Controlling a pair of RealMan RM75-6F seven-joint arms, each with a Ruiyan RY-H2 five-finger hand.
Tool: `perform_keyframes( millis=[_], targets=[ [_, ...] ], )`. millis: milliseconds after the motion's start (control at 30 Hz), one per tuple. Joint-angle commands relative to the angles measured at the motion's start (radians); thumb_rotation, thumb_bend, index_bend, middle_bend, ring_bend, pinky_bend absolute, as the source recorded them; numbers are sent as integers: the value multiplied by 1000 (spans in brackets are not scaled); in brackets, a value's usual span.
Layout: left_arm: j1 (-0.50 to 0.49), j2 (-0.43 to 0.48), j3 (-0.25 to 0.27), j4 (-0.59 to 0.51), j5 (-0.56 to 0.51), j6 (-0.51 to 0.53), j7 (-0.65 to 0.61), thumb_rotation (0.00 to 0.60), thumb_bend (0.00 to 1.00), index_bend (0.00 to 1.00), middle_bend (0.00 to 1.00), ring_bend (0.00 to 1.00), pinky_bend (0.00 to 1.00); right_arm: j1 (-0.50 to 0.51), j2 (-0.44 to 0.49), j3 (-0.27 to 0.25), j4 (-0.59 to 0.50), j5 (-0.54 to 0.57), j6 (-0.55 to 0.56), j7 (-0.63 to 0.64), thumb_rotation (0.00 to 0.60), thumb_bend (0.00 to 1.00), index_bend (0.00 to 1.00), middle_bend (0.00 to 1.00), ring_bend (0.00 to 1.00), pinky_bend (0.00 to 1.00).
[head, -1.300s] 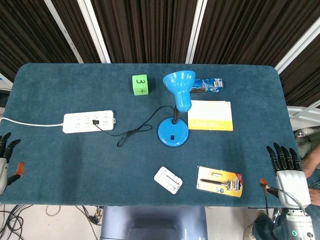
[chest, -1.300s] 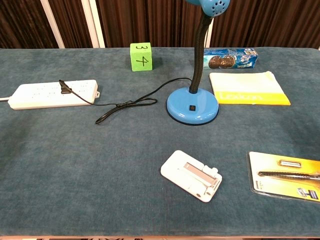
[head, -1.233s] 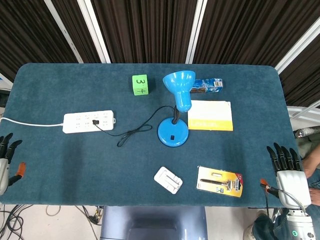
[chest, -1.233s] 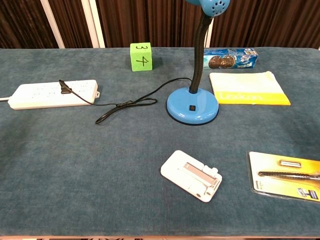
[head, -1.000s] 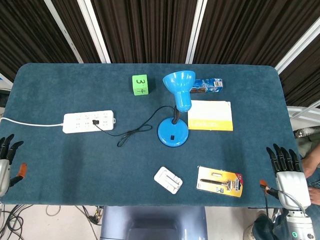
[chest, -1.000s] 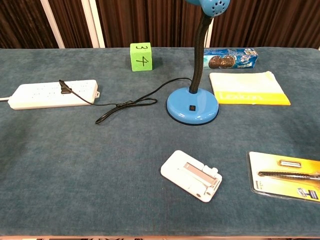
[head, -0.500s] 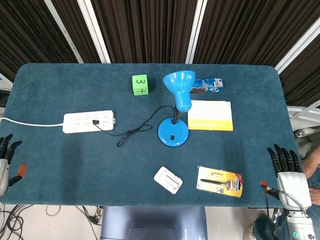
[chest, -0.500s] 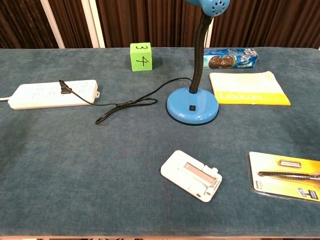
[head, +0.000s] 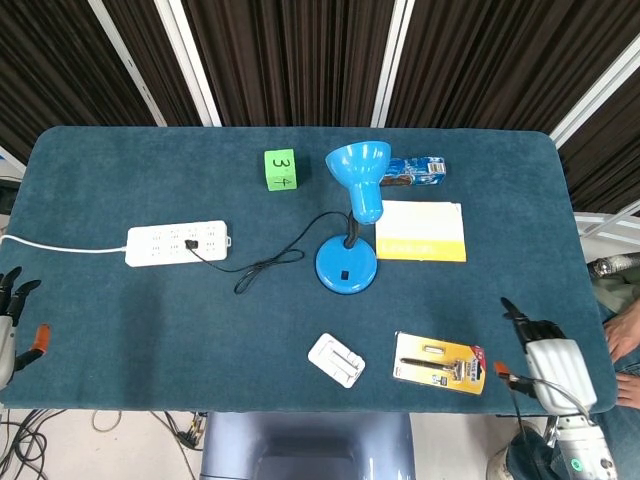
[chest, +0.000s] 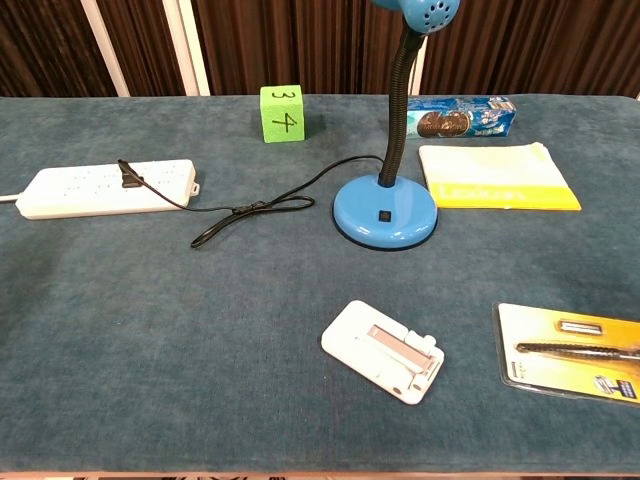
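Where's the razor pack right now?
In the head view the razor pack lies at the table's near edge, between the white holder and the right hand.

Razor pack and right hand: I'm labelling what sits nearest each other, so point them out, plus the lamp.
razor pack (head: 440, 363), head view, card middle.
right hand (head: 547, 362), head view, its back.
lamp (chest: 385, 212), chest view, round base.

The left hand (head: 8, 325) is cut by the head view's edge. In the chest view, the razor pack (chest: 575, 352) runs off the right edge and the lamp (chest: 392, 190) loses its shade at the top.

Blue lamp (head: 352, 215), green numbered cube (head: 281, 168), yellow-and-white pouch (head: 421, 232), white power strip (head: 178, 243) on teal cloth (head: 120, 320).
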Motion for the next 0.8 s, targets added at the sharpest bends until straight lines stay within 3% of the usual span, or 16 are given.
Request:
perform_keyframes(
  millis=[33, 267, 467, 800],
  targets=[
    [0, -1, 1, -2, -2, -2, 2, 600, 422, 172, 22, 0, 0, 96, 26, 47, -68, 93, -147, -47, 600, 455, 0, 485, 589, 455],
    [-3, 0, -3, -7, -17, -12, 1, 600, 422, 172, 22, 0, 0, 232, 5, 116, -124, 263, -331, -150, 600, 584, 0, 604, 713, 563],
    [-5, 0, -5, -9, -23, -17, 1, 600, 422, 172, 22, 0, 0, 354, -69, 162, -138, 447, -450, -258, 600, 611, 0, 619, 727, 636],
    [-9, 2, -9, -14, -40, -30, -3, 600, 422, 172, 22, 0, 0, 537, -258, 188, -86, 715, -465, -462, 600, 613, 0, 619, 728, 731]
  ],
)
